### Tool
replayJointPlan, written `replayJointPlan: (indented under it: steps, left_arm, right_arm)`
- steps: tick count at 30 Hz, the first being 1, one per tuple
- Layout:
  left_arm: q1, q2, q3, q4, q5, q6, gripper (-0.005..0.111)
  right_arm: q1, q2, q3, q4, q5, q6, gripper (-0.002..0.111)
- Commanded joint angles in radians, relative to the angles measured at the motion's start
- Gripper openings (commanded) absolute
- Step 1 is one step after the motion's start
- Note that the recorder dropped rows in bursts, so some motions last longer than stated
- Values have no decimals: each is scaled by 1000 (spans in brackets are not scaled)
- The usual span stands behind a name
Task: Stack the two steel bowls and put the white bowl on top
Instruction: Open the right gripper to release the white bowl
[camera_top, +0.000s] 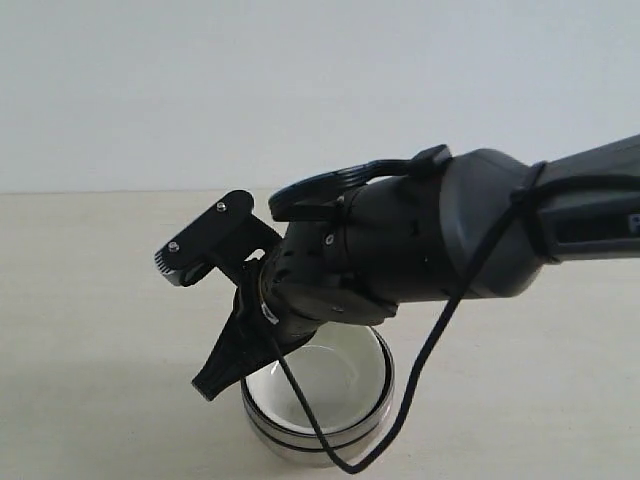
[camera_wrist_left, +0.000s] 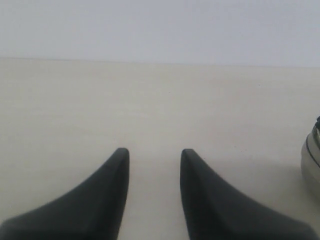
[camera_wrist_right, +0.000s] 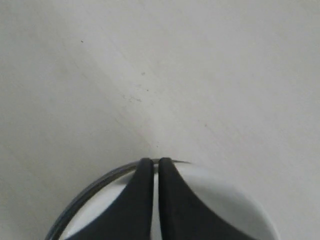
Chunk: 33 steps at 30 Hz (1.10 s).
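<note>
Looks like a robot lab test bench: a black robot arm (camera_top: 500, 230) with a loose black cable (camera_top: 430, 340) hanging off its wrist works over a flat cream tabletop (camera_top: 90, 320) that runs under the right gripper (camera_top: 207, 384) and well out past it. Behind the gripper a plain pale wall (camera_top: 200, 80) meets the table's far edge in a straight line. Left wrist view gives the same cream surface below the left gripper (camera_wrist_left: 154, 151) and the same pale wall ahead of it.
</note>
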Motion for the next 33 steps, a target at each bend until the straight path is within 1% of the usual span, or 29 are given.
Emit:
replayJointPlan:
  steps: [1, 5, 6, 8, 28, 33]
  left_arm:
    - [3, -3, 4, -1, -7, 3, 32]
    - [3, -3, 4, -1, -7, 3, 32]
    - [3, -3, 4, -1, -7, 3, 32]
    - [3, -3, 4, -1, -7, 3, 32]
    - [3, -3, 4, -1, -7, 3, 32]
    - [3, -3, 4, -1, -7, 3, 32]
  right_arm:
    - [-25, 16, -1, -18, -56, 7, 0]
    - [-25, 16, -1, -62, -54, 10, 0]
    - [-27, 14, -1, -109, -54, 51, 0]
    - [-37, 20, -1, -138, -54, 116, 0]
    - [-41, 34, -1, -104, -52, 136, 0]
    - [-41, -14, -1, -100, -28, 139, 0]
